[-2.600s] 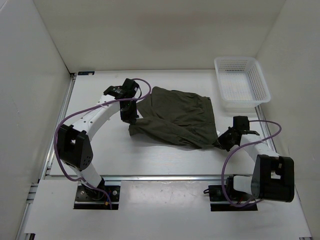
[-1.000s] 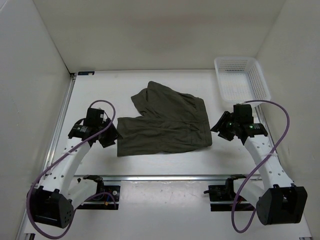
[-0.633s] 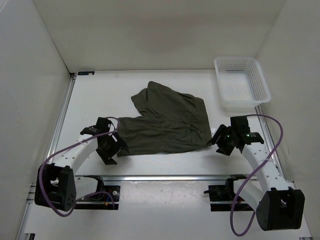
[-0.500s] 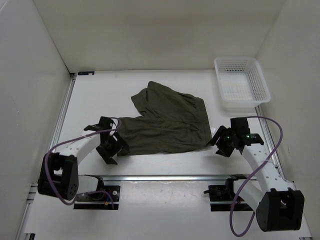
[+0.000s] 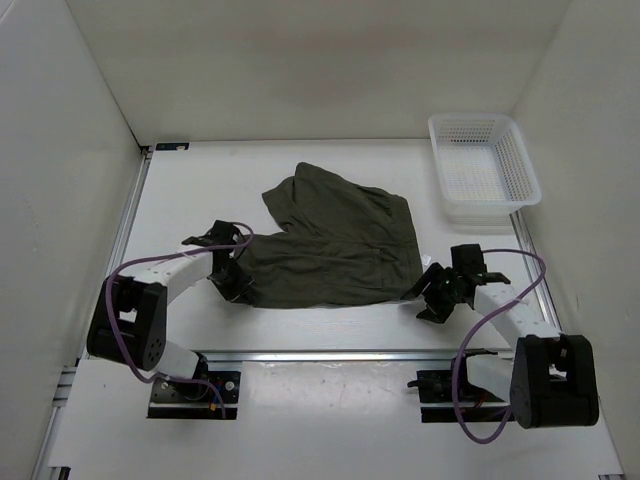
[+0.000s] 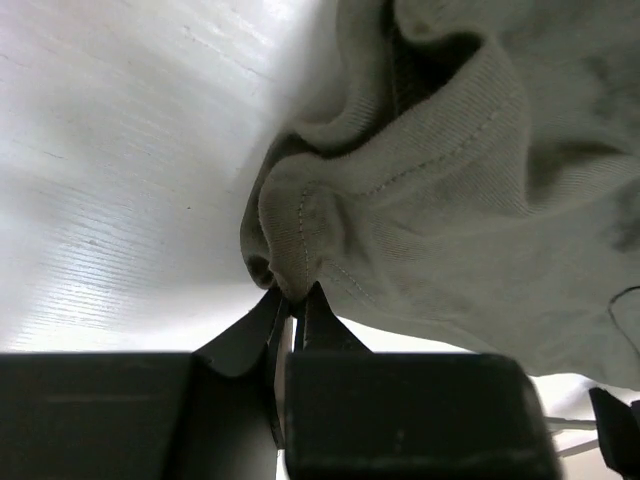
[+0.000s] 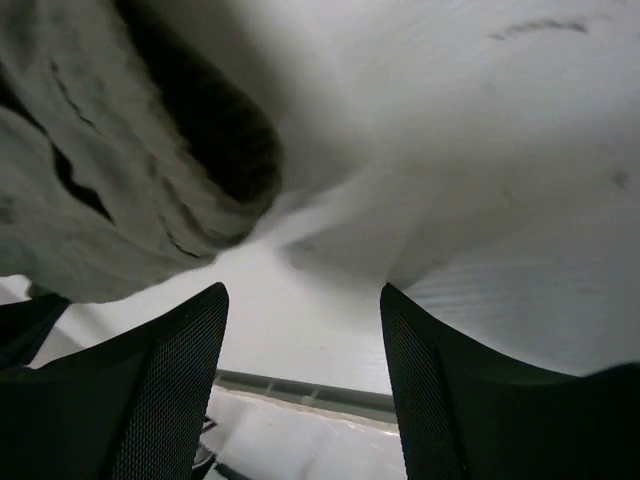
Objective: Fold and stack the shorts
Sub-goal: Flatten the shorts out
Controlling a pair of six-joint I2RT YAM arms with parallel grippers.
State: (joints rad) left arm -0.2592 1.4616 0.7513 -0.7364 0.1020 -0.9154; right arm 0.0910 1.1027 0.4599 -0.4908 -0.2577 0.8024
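I am looking at the shorts (image 5: 335,245), which are lying spread and wrinkled across the middle of the table (image 5: 190,200), legs pointing left and what I am taking for the waistband on the right. They are well apart from the white basket (image 5: 482,165) in the far right corner. I am judging the cloth to be light, soft and limp. It is going to sag and drag between any two held points, and it is not going to keep a crease by itself. I am treating the stitched hems and corners as the best places to take hold, since doubled fabric gives the fingers something to bite.

The left gripper (image 5: 238,283) is pinching a bunched bit of hem at the near-left leg corner, its jaws drawn together on the cloth. It is a thin bite, so I am expecting it could slip under a sharp pull.

The right gripper (image 5: 432,298) is sitting low, just beside the near-right corner. Its jaws are standing wide, with only bare table between them.
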